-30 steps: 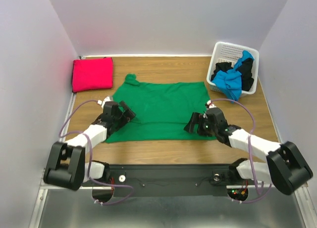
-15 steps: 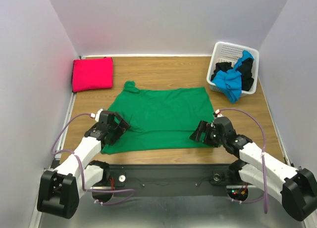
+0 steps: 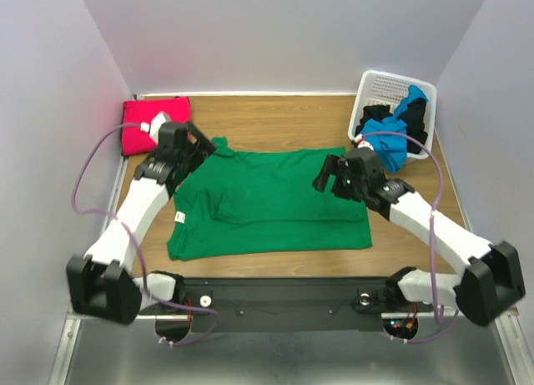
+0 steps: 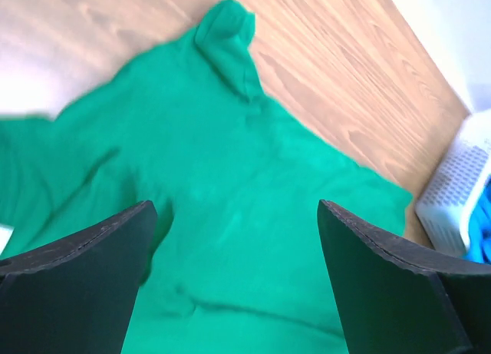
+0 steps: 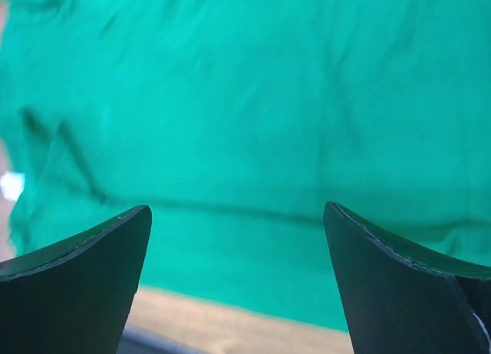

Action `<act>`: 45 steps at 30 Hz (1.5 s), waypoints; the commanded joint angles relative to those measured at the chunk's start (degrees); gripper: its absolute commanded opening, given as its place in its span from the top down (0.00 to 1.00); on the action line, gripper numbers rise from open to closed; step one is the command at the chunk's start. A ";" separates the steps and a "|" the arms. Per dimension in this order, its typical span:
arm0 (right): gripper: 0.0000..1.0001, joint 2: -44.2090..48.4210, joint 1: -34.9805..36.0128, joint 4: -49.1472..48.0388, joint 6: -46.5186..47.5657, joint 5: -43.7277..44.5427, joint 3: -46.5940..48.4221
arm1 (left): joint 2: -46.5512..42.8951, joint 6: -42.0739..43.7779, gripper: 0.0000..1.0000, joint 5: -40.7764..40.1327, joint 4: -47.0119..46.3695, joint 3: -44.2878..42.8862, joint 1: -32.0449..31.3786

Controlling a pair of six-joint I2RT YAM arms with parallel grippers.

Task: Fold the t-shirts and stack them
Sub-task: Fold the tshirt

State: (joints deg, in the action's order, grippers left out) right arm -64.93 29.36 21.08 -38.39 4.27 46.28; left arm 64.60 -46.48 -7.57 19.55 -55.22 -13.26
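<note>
Green t-shirt (image 3: 267,201): spread face-flat at mid-bench, near hem close to the near edge, one short sleeve bunched into a knob at its far-left corner. Left gripper (image 3: 200,149): above that bunched sleeve, jaws spread wide, nothing between them, cloth below and clear of the pads. Right gripper (image 3: 328,175): over the shirt's far-right corner, jaws likewise apart and empty; contact with the cloth cannot be told. Cloth soft, matte, plain bright green, with shallow creases running lengthwise and a fold ridge left of centre. Small white label (image 3: 179,219) on the left part of the shirt. Gripper fingers (image 4: 73,281) black, blunt, rough-edged wedges. Bench (image 3: 275,113) of brown wood grain. Magenta-red t-shirt (image 3: 138,130): folded into a neat square at the far-left corner, just beside the left wrist. White plastic lattice basket (image 3: 380,88) at the far-right corner, holding a crumpled blue t-shirt (image 3: 390,140) that spills over the rim, and a black t-shirt (image 3: 374,118). Top view only: both arms, the folded square, the full outline of the green shirt. Left wrist view only: sleeve knob close up, a corner of the basket past the shirt. Right wrist view only: near hem with a strip of bare wood beyond it; blurred.
</note>
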 commanded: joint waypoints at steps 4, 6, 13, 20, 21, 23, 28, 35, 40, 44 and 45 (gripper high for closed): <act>0.00 -13.97 0.17 0.10 3.14 14.79 14.42 | 26.08 7.01 0.01 1.25 0.84 -19.37 3.06; 0.00 -17.15 -0.53 0.10 4.11 15.68 18.12 | 33.53 8.94 0.01 -0.77 2.06 -25.60 3.06; 0.00 -28.23 -2.73 0.10 6.49 13.48 24.64 | 48.24 12.20 0.11 -0.52 2.60 -35.92 3.94; 0.00 -33.51 -3.26 0.10 7.28 12.51 27.46 | 56.33 13.61 0.19 -0.34 3.38 -43.73 4.03; 0.00 -33.77 -3.35 0.10 7.37 12.34 27.72 | 57.56 13.61 0.26 -0.25 3.56 -44.61 4.03; 0.00 -34.48 -3.35 0.10 7.54 12.69 27.98 | 58.10 13.78 0.34 0.36 3.48 -44.97 4.03; 0.00 -35.70 -3.88 0.10 8.42 14.09 29.04 | 58.19 14.13 0.61 1.06 2.33 -45.06 4.03; 0.00 -37.82 -4.84 0.19 9.47 16.03 31.76 | 56.96 15.19 1.00 1.77 2.77 -45.06 4.03; 0.00 -40.62 -5.98 0.10 9.48 18.84 35.45 | 53.89 15.63 1.00 1.68 2.51 -42.52 3.85; 0.00 -45.37 -5.99 0.19 9.74 23.31 39.14 | 50.28 16.07 1.00 1.51 0.49 -37.86 3.68; 0.00 -46.25 -5.99 0.19 9.48 25.06 39.76 | 49.67 16.16 1.00 1.60 0.23 -37.07 3.68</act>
State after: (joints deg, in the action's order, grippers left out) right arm -108.49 23.64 22.13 -29.30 22.90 83.00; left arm 121.36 -31.62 -5.58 21.19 -94.52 -9.63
